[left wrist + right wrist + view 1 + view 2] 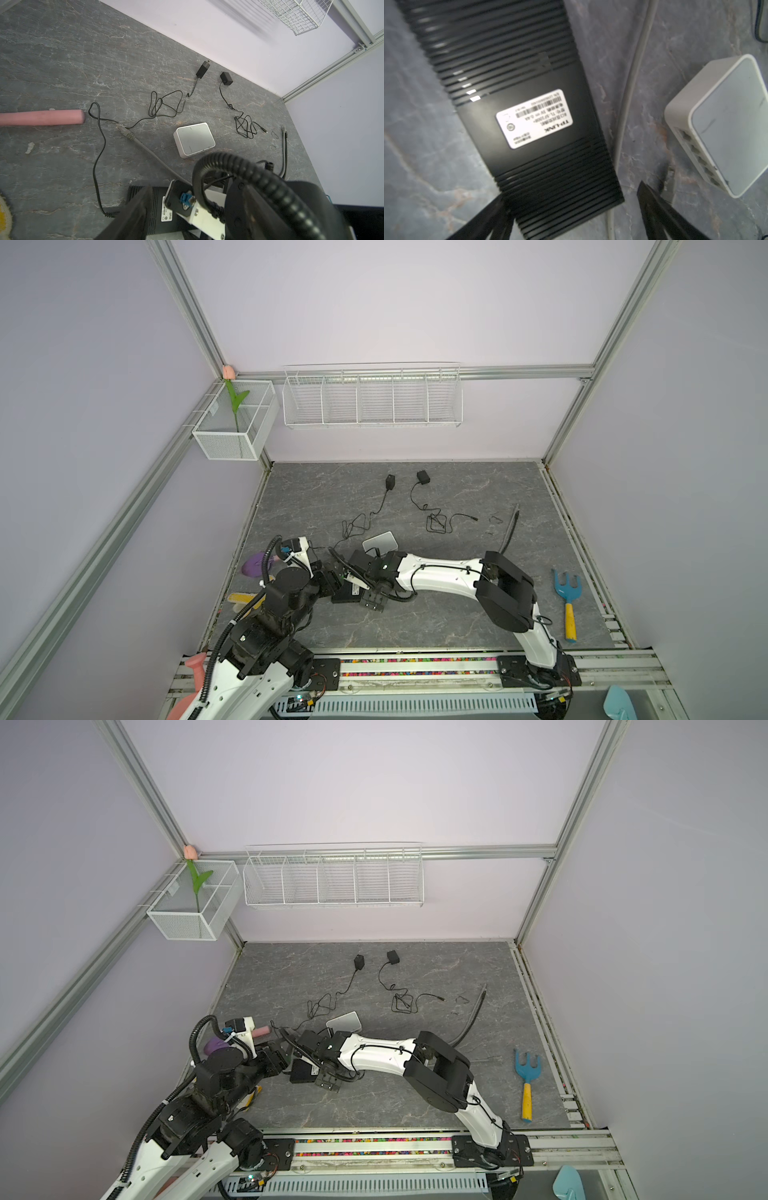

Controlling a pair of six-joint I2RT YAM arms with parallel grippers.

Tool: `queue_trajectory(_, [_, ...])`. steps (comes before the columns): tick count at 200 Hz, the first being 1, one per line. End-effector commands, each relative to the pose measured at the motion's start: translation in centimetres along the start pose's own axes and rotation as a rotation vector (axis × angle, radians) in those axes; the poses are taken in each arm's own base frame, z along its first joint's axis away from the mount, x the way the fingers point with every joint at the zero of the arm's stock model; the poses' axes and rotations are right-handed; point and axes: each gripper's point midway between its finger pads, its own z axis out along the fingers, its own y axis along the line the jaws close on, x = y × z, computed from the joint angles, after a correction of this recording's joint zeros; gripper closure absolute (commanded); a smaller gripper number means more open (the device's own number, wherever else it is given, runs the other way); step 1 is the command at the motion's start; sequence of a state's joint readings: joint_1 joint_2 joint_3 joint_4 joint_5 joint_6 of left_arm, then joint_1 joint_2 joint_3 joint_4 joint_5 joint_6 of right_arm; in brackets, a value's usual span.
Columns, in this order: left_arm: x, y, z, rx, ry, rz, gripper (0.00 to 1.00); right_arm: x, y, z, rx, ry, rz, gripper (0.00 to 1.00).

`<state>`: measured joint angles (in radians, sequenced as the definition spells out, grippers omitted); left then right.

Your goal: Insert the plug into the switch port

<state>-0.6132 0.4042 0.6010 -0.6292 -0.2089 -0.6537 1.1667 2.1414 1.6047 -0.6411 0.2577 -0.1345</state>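
In both top views the two arms meet at about 7 o'clock on the table [415,626], over a black TP-Link switch [344,595]. The left end effector [333,581] is at the switch's 9 o'clock side, not clamped on the case. Whether it touches the case at all cannot be told. The right arm [440,572] reaches across the middle and hides much of the case. A white five-port switch [380,541] lies near, at the black one's 1 o'clock. Power adapters [390,481] rest well apart toward 12 o'clock, and a blue hand rake [566,593] lies at 4 o'clock.

In the left wrist view the RJ45 plug [121,127], judged to be the task's thing, lies loose on the table at the end of its grey network cable [153,155]. It sits between a pink foam handle [41,118] and the white switch, in no port. A thin black adapter cord [97,158] crosses beside it and could snag a pick. That cord runs toward the black case, but a dark finger [133,212] hides where it ends.

In the right wrist view the right end effector [572,192] stands spread wide astride one short end of the black switch, gripping nothing. One finger is at a corner and the other is clear of the case. The switch lies label up, with no ports showing, so it probably needs turning. The grey cable passes between it and the white switch's port row.
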Motion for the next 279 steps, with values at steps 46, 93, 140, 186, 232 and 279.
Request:
queue_trajectory(46, [0.0,-0.3,1.3,-0.004,0.006,0.013,0.31,-0.8,-6.0,0.5,0.146,-0.003,0.094,0.09])
queue_trajectory(93, [0.4,-0.6,2.9,-0.015,0.034,0.039,0.31,-1.8,-7.0,2.6,0.133,-0.002,0.108,0.10])
queue_trajectory(140, [0.4,0.6,4.0,-0.055,0.045,0.030,0.30,-4.8,-10.0,3.9,0.166,-0.031,0.156,0.11])
queue_trajectory(186, [1.4,3.3,6.2,-0.089,0.096,-0.038,0.30,-6.5,-12.5,3.4,0.157,-0.054,0.189,0.12])
queue_trajectory(232, [2.9,5.8,8.4,-0.184,0.163,0.001,0.30,-5.0,-11.3,-1.8,0.075,-0.178,0.198,0.18])
queue_trajectory(279, [2.2,7.4,9.9,-0.215,0.157,-0.038,0.30,-0.3,-10.4,-3.3,0.007,-0.160,0.210,0.42])
